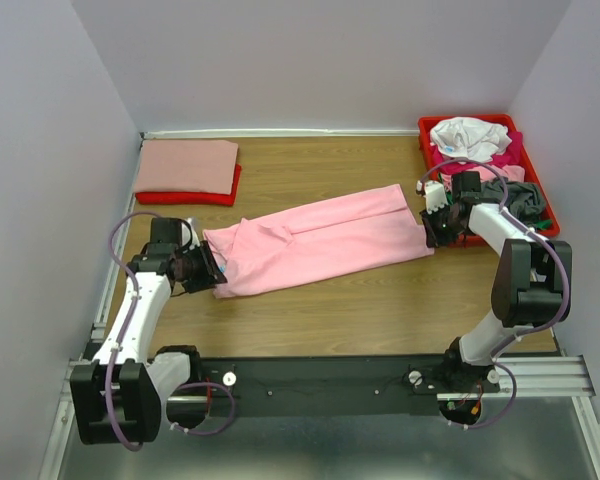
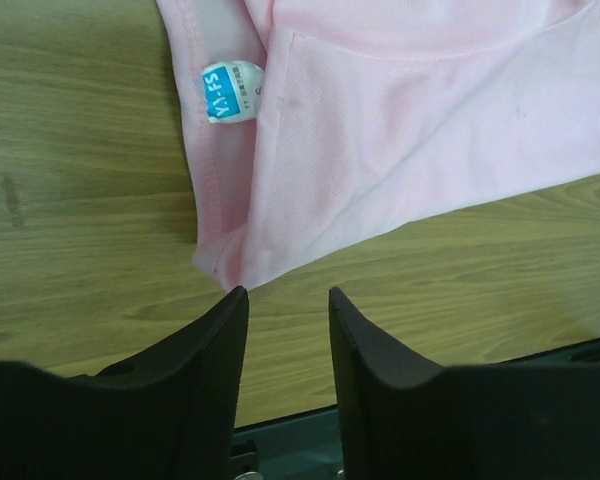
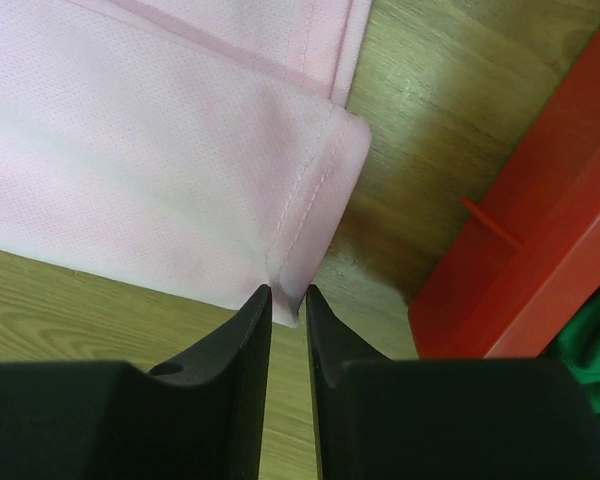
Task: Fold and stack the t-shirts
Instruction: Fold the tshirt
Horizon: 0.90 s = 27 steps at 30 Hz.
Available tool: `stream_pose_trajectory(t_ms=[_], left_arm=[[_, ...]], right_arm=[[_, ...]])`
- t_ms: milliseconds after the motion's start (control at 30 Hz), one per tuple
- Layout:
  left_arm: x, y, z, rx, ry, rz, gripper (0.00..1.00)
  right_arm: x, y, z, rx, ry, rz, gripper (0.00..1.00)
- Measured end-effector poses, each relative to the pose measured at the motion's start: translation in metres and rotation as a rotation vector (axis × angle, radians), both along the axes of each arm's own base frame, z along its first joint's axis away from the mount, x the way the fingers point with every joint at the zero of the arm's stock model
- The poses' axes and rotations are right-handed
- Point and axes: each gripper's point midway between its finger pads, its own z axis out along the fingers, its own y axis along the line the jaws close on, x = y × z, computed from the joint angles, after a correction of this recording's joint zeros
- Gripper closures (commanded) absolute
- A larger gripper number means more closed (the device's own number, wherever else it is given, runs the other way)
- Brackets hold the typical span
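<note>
Where the pink t-shirt folds, its blue label shows "FS".

the t-shirt is coloured light pink, with a fine mesh weave; its neck label is printed blue and white. the tabletop is patterned with brown wood grain. the tray is coloured red, the folded shirt salmon.

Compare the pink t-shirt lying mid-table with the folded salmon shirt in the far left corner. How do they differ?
The pink t-shirt is a long band lying slantwise; the salmon shirt is a compact rectangle. The pink t-shirt lies straight on the table; the salmon shirt rests on a folded red shirt. The pink t-shirt is paler than the salmon shirt. Both lie flat.
</note>
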Motion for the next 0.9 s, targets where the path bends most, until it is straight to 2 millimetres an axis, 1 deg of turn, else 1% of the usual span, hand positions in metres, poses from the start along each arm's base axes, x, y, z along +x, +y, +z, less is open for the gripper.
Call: stream_pose_trajectory(t_ms=[133,167,267,333,400,500,533,600,633,700,733,800,900], left_arm=[[0.01,0.008,0.019,0.043,-0.056,0.03,0.47],[0.013,0.011,0.025,0.058,-0.076,0.04,0.47],[0.029,0.017,0.048,0.084,-0.163,0.064,0.47],[0.044,0.017,0.064,0.081,-0.244,0.064,0.47],[0.056,0.014,0.07,0.069,-0.288,0.052,0.47],[0.08,0.009,0.065,0.048,-0.305,0.019,0.46],[0.091,0.008,0.056,0.046,-0.29,0.01,0.46],[0.108,0.008,0.046,0.048,-0.282,-0.003,0.46],[0.117,0.008,0.036,0.047,-0.255,-0.009,0.46],[0.133,0.006,0.026,0.046,-0.239,-0.028,0.47],[0.138,0.005,0.022,0.046,-0.232,-0.033,0.47],[0.156,-0.003,0.015,0.045,-0.225,-0.065,0.47],[0.172,-0.019,0.009,0.044,-0.226,-0.117,0.48]], right_arm=[[0.0,0.0,0.0,0.0,0.0,0.0,0.6],[0.0,0.0,0.0,0.0,0.0,0.0,0.54],[-0.003,0.002,0.0,0.008,0.009,0.004,0.47],[-0.005,0.004,0.001,0.015,0.013,0.006,0.39],[-0.007,0.006,0.004,0.025,0.014,0.009,0.33],[-0.009,0.008,0.011,0.036,0.01,0.019,0.29],[-0.008,0.008,0.014,0.037,0.004,0.022,0.29],[-0.002,0.009,0.023,0.035,-0.018,0.036,0.28],[0.003,0.008,0.028,0.031,-0.035,0.043,0.28],[0.011,0.007,0.037,0.03,-0.063,0.055,0.28],[0.013,0.008,0.041,0.031,-0.074,0.064,0.28],[0.017,0.011,0.047,0.041,-0.089,0.083,0.28],[0.018,0.017,0.052,0.069,-0.094,0.107,0.28]])
